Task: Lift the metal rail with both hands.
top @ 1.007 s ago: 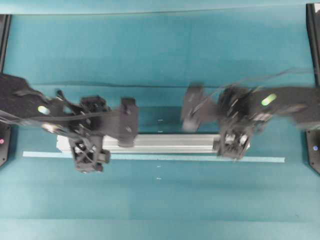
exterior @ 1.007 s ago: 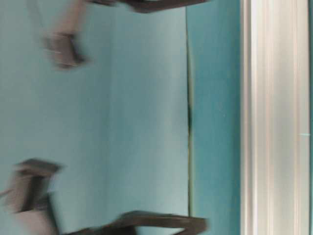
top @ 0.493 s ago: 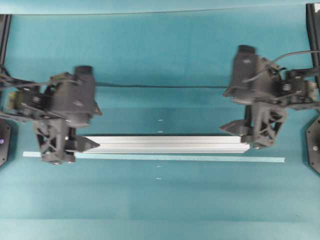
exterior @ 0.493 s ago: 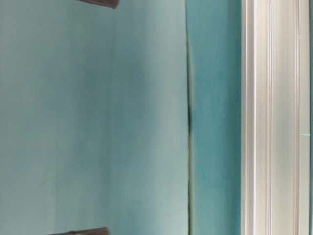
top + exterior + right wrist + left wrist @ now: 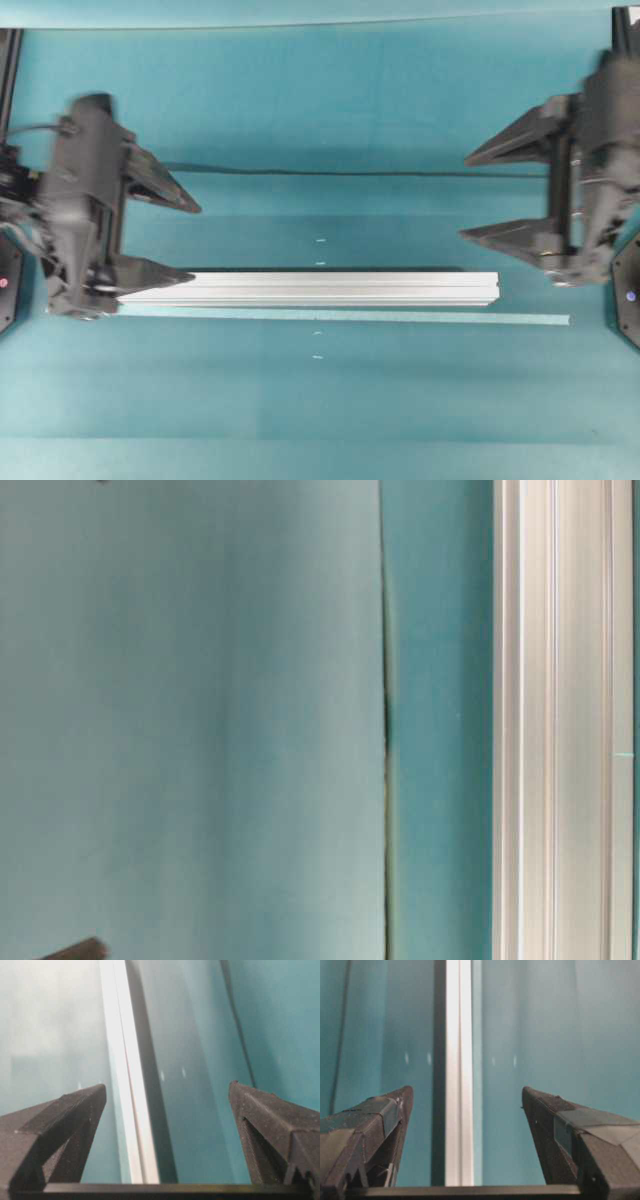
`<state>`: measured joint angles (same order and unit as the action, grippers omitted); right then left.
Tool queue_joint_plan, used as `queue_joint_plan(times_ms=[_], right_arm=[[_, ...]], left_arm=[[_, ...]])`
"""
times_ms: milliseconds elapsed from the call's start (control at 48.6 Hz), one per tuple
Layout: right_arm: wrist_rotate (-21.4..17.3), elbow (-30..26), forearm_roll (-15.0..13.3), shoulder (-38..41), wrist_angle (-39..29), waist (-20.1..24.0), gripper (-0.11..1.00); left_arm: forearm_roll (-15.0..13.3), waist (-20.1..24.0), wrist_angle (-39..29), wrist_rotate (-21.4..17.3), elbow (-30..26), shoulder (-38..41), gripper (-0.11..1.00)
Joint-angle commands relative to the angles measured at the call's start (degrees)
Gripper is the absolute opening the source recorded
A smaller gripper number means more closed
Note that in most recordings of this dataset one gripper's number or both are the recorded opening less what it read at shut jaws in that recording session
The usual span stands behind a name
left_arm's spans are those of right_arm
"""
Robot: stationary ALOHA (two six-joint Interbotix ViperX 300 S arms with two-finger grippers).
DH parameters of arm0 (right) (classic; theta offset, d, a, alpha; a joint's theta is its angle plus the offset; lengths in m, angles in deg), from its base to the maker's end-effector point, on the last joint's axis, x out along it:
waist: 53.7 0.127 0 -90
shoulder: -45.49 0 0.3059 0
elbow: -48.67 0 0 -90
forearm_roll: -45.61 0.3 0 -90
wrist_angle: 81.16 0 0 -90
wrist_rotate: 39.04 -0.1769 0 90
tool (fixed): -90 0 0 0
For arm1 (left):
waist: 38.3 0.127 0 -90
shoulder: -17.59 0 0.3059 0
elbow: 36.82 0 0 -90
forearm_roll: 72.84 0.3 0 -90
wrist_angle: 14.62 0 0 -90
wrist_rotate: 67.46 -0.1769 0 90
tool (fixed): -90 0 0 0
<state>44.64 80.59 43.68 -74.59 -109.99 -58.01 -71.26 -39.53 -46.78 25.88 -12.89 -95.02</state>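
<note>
The metal rail [image 5: 320, 287] is a long silver grooved bar lying flat on the teal table, left to right. My left gripper [image 5: 192, 242] is open at the rail's left end, with its near finger [image 5: 150, 272] over that end. My right gripper [image 5: 466, 197] is open, off the rail's right end and further back, touching nothing. In the left wrist view the rail [image 5: 458, 1060] runs between the wide-spread jaws of that gripper [image 5: 467, 1091], nearer the left finger. In the right wrist view the rail [image 5: 122, 1060] lies below the open gripper [image 5: 167, 1085]. The table-level view shows the rail [image 5: 560, 720] close up.
A thin pale tape strip [image 5: 400, 317] lies just in front of the rail. A dark seam [image 5: 320, 172] crosses the mat behind it. Black arm bases [image 5: 628, 295] stand at the table's side edges. A dark fingertip [image 5: 70, 950] shows low in the table-level view.
Both grippers were down on the rail a second ago. They have come off it, still wide open, and swung out to the table's sides. The rail stays lying on the table.
</note>
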Motion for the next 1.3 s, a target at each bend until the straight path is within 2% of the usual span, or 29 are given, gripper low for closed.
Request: queue_joint_plan(times_ms=[0, 226, 617, 843, 1275], right_arm=[[-0.09, 0.0, -0.09, -2.11, 0.88, -0.09, 0.99], [-0.09, 1.14, -0.18, -6.86, 1.05, -0.09, 0.99], [-0.09, 3.87, -0.18, -14.68, 8.17, -0.53, 0.99], [-0.18, 6.42, -0.09, -17.84, 12.13, -0.53, 0.99], [-0.18, 7.21, -0.09, -18.54, 13.01, -0.53, 0.99]], left_arm=[[-0.09, 0.18, 2.99, 0.18, 0.26, -2.37, 0.85], [-0.09, 0.35, 9.4, 0.53, 2.64, -8.61, 0.85], [-0.09, 0.35, 10.02, 0.62, 3.96, -16.26, 0.85], [-0.09, 0.35, 10.2, 0.62, 4.39, -17.93, 0.85], [0.0, 0.35, 11.95, 0.62, 5.19, -18.28, 0.85]])
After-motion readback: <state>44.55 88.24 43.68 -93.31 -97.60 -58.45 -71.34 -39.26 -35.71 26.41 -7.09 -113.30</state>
